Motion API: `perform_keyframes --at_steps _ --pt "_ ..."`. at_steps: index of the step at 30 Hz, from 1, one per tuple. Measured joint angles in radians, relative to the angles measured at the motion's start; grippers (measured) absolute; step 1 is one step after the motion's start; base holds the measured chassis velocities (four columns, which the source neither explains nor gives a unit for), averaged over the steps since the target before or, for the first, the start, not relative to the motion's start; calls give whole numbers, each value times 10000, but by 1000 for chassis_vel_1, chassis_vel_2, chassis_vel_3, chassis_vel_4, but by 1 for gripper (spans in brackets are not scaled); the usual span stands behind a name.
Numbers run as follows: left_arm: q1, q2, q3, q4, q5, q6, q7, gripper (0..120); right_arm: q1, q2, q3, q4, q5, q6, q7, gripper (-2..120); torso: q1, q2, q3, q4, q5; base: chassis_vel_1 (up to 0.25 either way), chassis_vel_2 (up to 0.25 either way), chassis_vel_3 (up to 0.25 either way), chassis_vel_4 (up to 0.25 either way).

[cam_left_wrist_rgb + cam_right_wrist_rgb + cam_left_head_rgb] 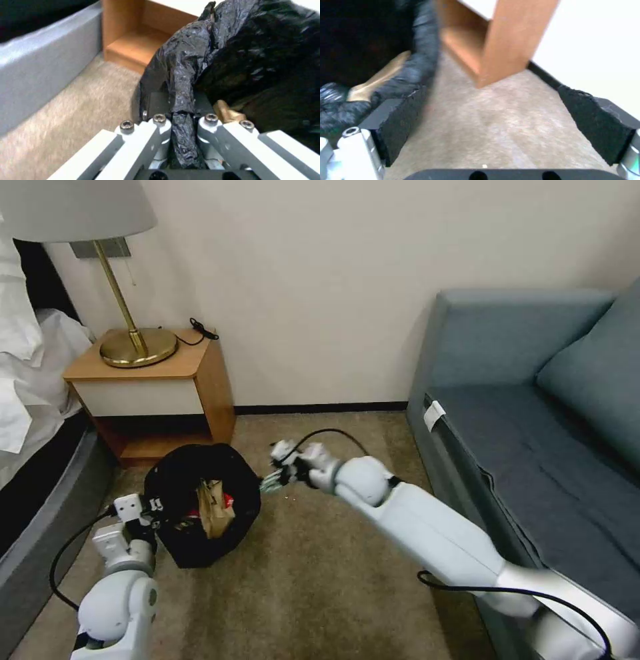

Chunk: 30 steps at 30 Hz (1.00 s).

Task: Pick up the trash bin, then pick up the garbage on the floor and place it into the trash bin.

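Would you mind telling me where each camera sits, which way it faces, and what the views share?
Head view: from the head, down at carpet, bin, nightstand, sofa; both arms show.
Left wrist view: along the left gripper, shut on the bin's bag rim; its fingers show.
Right wrist view: along the open right gripper toward carpet and nightstand; its pads show.
Shared: bin, nightstand, carpet.
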Motion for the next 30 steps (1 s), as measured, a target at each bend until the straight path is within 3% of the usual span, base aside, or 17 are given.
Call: perform_keyframes --at_steps 3,10,14,23,30 --pt "51 35 -226 167 -1255 5 -331 4 -351 -199 874 106 157 41 -35 100 -1 0 0 5 0 0 0 0 0" --pt "-27 61 -272 563 -2430 -108 -578 4 -493 -556 1355 143 181 103 -109 100 -1 0 0 2 -3 0 0 0 0" --pt "-90 60 -244 888 -2522 -218 -631 8 -686 -494 1529 229 166 103 -108 100 0 0 0 2 -2 0 0 0 0" --pt "-32 315 -302 1063 -2370 -261 -751 42 -1190 -315 1822 436 -22 67 -61 100 -1 0 0 3 -2 0 0 0 0" --pt "62 346 -321 817 -1600 -399 -755 64 -1492 -335 2164 580 -83 51 -44 100 -1 0 0 3 -3 0 0 0 0"
